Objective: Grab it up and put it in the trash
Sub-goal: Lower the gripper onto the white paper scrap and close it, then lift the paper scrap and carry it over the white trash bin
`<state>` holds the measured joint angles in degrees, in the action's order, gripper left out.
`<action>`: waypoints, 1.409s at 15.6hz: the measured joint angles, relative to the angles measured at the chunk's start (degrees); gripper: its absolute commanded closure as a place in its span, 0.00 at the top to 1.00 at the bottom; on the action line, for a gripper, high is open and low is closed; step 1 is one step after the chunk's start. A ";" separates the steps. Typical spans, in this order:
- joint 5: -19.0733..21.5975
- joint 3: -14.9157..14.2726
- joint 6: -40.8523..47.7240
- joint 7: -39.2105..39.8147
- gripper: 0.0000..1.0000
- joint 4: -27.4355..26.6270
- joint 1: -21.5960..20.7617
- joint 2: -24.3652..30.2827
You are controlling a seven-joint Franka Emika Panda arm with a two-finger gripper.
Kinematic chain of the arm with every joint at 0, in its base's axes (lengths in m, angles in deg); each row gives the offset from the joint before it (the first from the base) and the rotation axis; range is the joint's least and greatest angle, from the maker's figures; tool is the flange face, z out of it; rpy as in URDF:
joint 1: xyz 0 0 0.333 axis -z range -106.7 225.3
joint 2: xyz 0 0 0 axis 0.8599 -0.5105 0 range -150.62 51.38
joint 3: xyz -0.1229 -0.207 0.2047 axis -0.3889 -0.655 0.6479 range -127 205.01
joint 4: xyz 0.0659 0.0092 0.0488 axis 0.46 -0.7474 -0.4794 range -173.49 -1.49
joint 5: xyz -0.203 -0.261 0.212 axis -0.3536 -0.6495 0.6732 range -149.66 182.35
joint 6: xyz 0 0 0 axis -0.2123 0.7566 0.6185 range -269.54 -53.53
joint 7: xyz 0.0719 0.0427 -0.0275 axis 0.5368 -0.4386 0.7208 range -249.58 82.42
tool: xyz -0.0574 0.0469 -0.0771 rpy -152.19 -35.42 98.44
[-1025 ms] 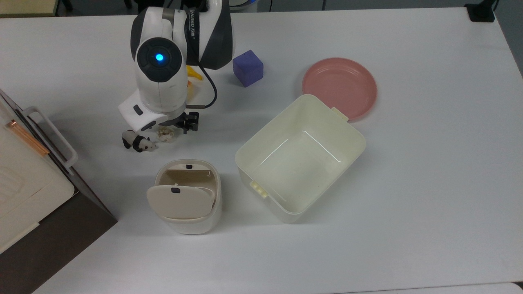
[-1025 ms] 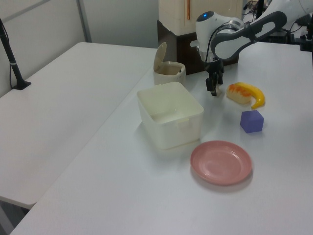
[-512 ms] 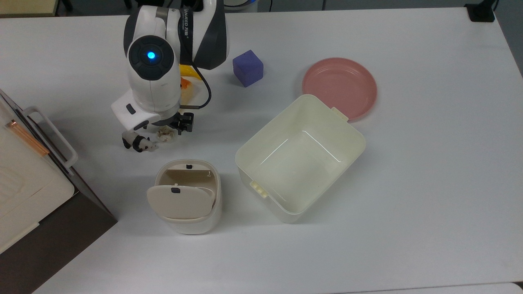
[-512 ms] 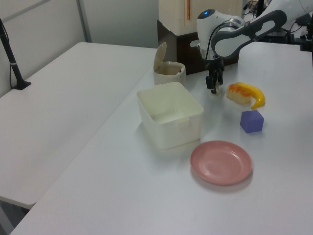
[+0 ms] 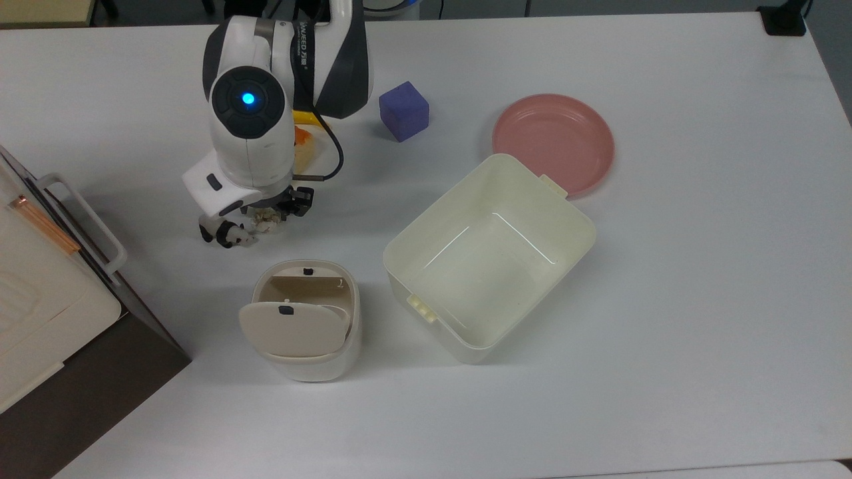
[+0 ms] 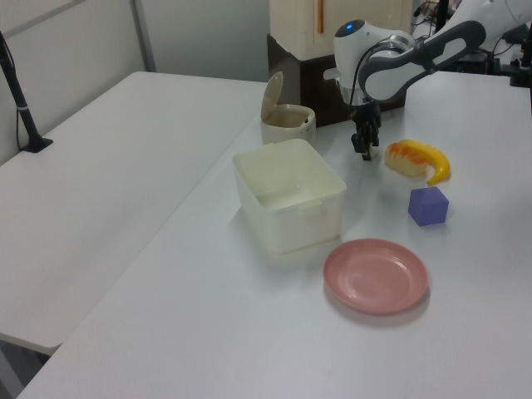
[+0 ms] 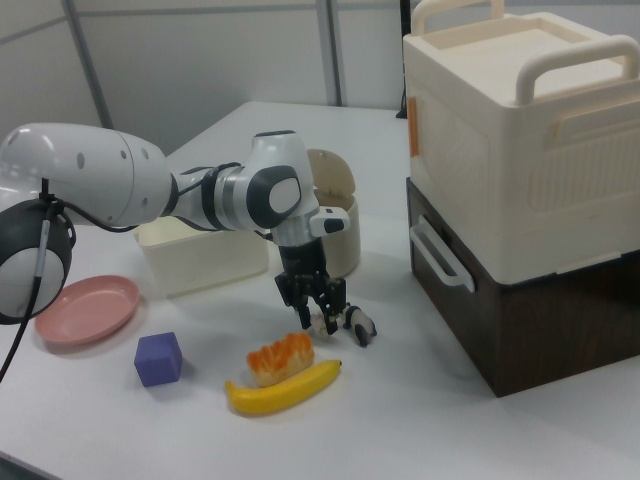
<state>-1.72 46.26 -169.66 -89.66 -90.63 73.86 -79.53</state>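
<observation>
Off-white paper wad (image 5: pixel 267 221) between the fingers (image 5: pixel 301 201).

Panda figurine (image 5: pixel 225 233) just beside end effector (image 5: pixel 271 214); bare counter (image 5: pixel 319 233) between end effector and trash (image 5: pixel 303 319); tub (image 5: pixel 489 256) flanks trash on top view's right.

Pink plate (image 5: pixel 552 143) — purple cube (image 5: pixel 403 110)
</observation>
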 measured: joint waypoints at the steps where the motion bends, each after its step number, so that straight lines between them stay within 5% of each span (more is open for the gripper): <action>1: -0.07 0.00 0.00 0.00 0.28 0.00 0.10 -0.05; 12: -0.08 0.44 -0.01 0.00 0.23 2.21 0.21 -0.01; 22: 0.46 6.94 8.03 0.01 0.23 7.23 -1.38 8.47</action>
<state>-1.27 53.19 -161.63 -89.65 -83.40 72.48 -71.06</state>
